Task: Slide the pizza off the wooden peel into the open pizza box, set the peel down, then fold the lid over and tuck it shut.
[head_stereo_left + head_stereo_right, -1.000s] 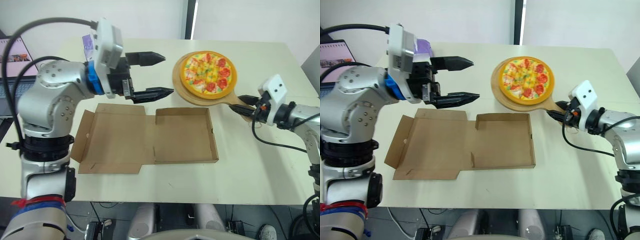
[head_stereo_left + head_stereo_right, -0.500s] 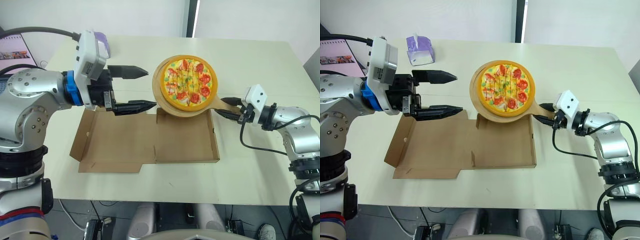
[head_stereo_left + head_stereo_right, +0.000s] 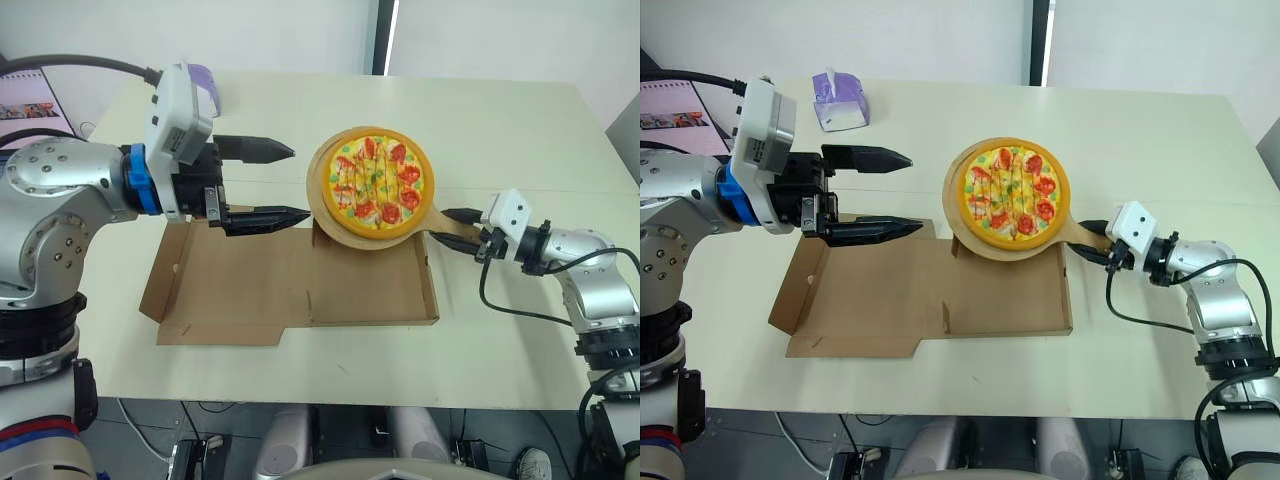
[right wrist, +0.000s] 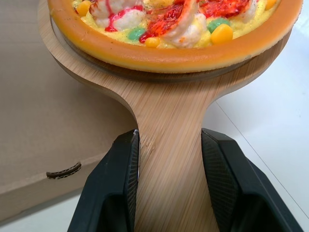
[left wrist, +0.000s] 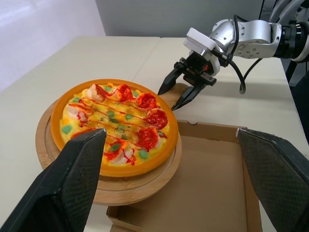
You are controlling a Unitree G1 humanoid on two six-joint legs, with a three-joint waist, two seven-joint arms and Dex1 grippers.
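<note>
the bench [image 3: 500,130] is looked down on from the head by the two eye views, facing forward, so that nearly the same wide scene is shared. the left wrist view is aimed along the left claw [image 5: 170,133] across the pizza [image 5: 113,123] toward the right claw [image 5: 167,99]. the right wrist view is held very near the peel [image 4: 169,145] handle, facing the pizza; pizza and box [image 3: 370,285] are shared by all views.

box tray [image 3: 370,288] floor free | peel [image 3: 365,241] overhangs its far wall
</note>
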